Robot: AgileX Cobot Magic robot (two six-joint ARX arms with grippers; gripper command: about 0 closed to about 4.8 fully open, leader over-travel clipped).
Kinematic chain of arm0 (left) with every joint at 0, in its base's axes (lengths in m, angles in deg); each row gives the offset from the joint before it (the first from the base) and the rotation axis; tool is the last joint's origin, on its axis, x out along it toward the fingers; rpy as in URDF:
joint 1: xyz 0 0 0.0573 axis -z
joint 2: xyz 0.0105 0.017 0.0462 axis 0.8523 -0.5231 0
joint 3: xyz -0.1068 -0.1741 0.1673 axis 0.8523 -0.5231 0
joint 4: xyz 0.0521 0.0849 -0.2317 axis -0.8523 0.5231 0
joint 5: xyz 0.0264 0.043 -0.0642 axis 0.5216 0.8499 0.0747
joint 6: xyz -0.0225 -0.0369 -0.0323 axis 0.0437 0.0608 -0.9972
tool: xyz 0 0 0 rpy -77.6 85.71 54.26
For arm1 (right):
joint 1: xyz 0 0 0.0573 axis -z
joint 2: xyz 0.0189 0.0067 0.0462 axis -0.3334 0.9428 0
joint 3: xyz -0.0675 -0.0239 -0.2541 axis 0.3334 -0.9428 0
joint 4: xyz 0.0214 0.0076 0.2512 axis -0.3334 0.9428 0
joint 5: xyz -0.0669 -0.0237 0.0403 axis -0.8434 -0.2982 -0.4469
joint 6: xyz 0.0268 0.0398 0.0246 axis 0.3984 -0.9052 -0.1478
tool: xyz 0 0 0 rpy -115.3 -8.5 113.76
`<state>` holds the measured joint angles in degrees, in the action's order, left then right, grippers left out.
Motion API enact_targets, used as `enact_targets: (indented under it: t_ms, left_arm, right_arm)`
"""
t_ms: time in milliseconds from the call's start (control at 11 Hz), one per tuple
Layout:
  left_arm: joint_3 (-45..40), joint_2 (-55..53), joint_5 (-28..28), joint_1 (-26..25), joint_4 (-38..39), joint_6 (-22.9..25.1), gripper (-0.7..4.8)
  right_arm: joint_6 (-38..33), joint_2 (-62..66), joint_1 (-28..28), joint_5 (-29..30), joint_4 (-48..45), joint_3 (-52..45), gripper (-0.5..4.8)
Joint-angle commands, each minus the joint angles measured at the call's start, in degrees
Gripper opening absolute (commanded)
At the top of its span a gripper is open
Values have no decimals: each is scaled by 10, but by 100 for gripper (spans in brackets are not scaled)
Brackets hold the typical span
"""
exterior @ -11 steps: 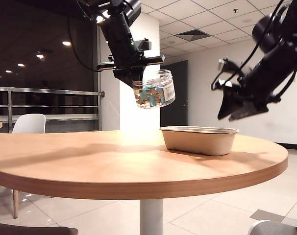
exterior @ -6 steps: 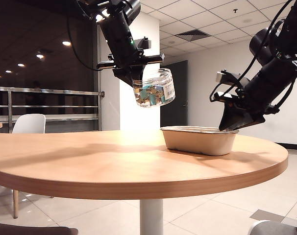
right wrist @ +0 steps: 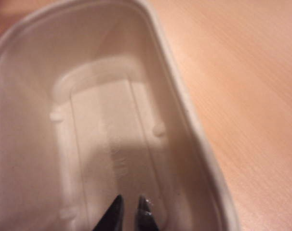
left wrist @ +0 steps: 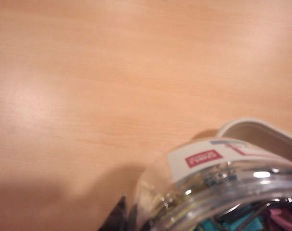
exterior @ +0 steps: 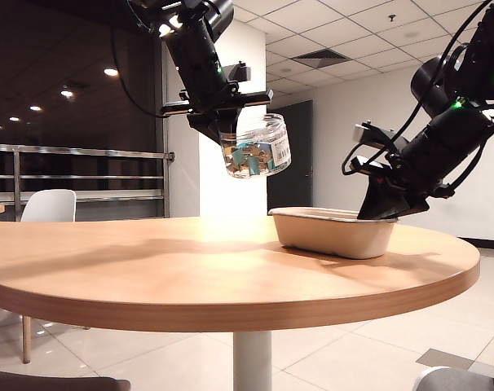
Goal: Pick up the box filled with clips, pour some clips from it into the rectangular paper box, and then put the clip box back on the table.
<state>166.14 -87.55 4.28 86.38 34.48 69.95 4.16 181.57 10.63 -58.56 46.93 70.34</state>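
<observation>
My left gripper (exterior: 225, 130) is shut on the rim of the box filled with clips (exterior: 259, 147), a clear round jar. It holds the jar tilted in the air above the table (exterior: 190, 261), left of the rectangular paper box (exterior: 333, 235). Teal and olive clips (exterior: 251, 160) lie in the jar's low side. The left wrist view shows the gripper (left wrist: 126, 219) against the jar (left wrist: 208, 183), with the beige tray's rim (left wrist: 261, 132) beyond. My right gripper (exterior: 377, 213) reaches into the tray's right end. Over the tray floor it (right wrist: 129, 207) stands open by a thin gap, holding nothing.
The tray (right wrist: 184, 106) stands near the table's right edge, its left end slightly raised. A white chair (exterior: 50, 205) stands behind the table on the left. The table rests on a white pedestal (exterior: 251, 358).
My right gripper came down into the tray's right end and its jaws drew nearly together. The tray's left end tipped up slightly. The left gripper and jar stayed still.
</observation>
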Motion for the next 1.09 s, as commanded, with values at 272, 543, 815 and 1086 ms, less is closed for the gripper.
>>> enact_targets:
  t_ms: [272,543,815,1086]
  left_arm:
    - [6,10,-2,1,-12,-2,-6]
    - [6,12,-2,1,-11,-2,-6]
    - [6,12,-2,1,-11,0,-6]
    - [6,12,-2,1,-11,0,-6]
  right_arm:
    - [0,-1,-7,5,-4,2,-1]
    - [7,-3,-27,36,-14,2,9]
    - [7,-26,-23,6,-27,3,159]
    - [13,-53,-4,-71,-37,3,196]
